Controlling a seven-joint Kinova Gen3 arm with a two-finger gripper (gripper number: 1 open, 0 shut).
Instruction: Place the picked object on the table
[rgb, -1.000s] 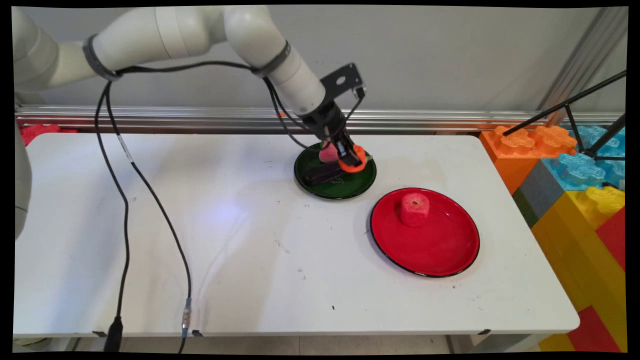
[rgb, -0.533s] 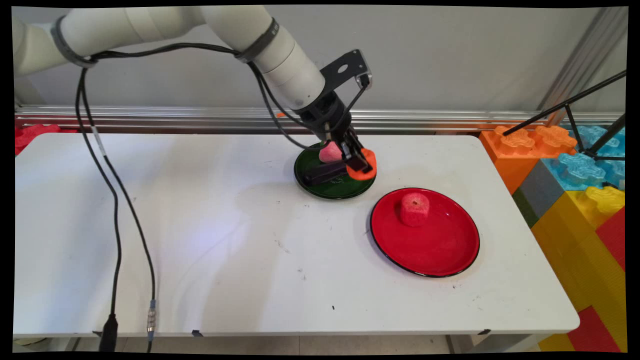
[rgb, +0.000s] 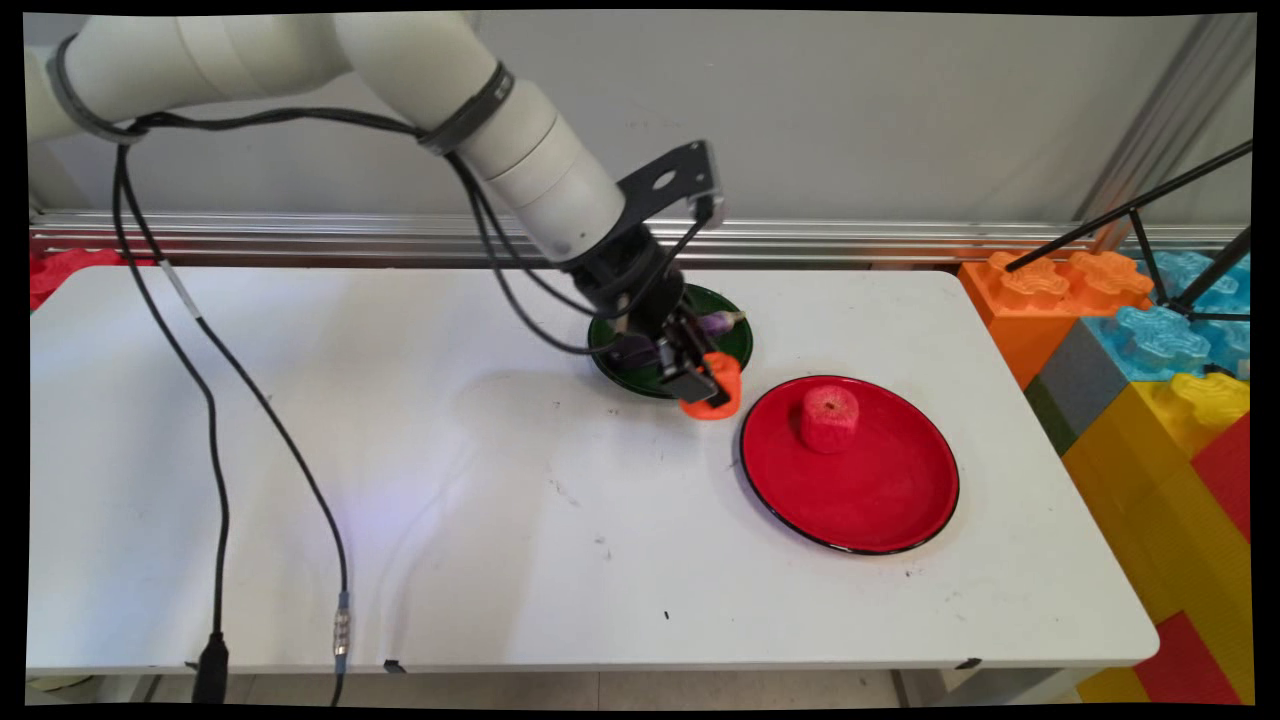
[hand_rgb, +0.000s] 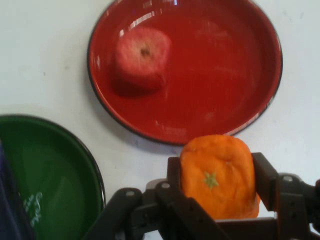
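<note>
My gripper is shut on an orange toy fruit, held well above the white table between the two plates. The green plate lies right behind it, with a long purple eggplant lying across it; the arm hides most of the plate. The red plate sits to the right and carries a red toy apple.
Black cables hang from the arm down over the table's left part to its front edge. Large coloured toy blocks are stacked past the table's right end, with a black tripod leg above them.
The gripper has carried the orange fruit off the green plate toward the table's near side, closer to the red plate. The arm now covers the pink item and part of the purple eggplant on the green plate.
</note>
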